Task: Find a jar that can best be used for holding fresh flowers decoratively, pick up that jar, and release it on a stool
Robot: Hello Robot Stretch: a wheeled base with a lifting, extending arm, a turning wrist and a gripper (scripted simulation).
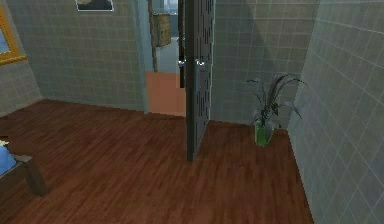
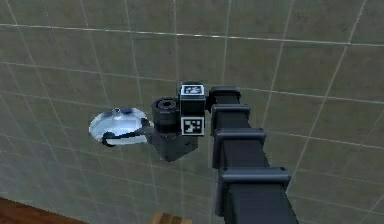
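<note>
1. The jar [image 2: 118,127], a glassy rounded vessel, is being carried at the far end of the end effector [image 2: 148,128]. It is hanging clear of every surface in front of the tiled wall [image 2: 70,70], so the end effector is grasping the jar.
2. The step in hand is being judged as the search for a stool: the pick-up is done and the release is not yet made.
3. The arm [image 2: 245,165] is seemingly being held near that wall, so any turn of the base is best being made slowly, lest the jar be knocked against the tiles.
4. In the forward view, the doorway [image 1: 163,60] beside the dark open door [image 1: 198,80] is being weighed as the likely way onward. The door's edge is being given a wide berth.
5. The potted plant [image 1: 268,112] in the corner and the low furniture [image 1: 14,170] at the left edge are being treated as obstacles on the wooden floor [image 1: 150,160].
</note>
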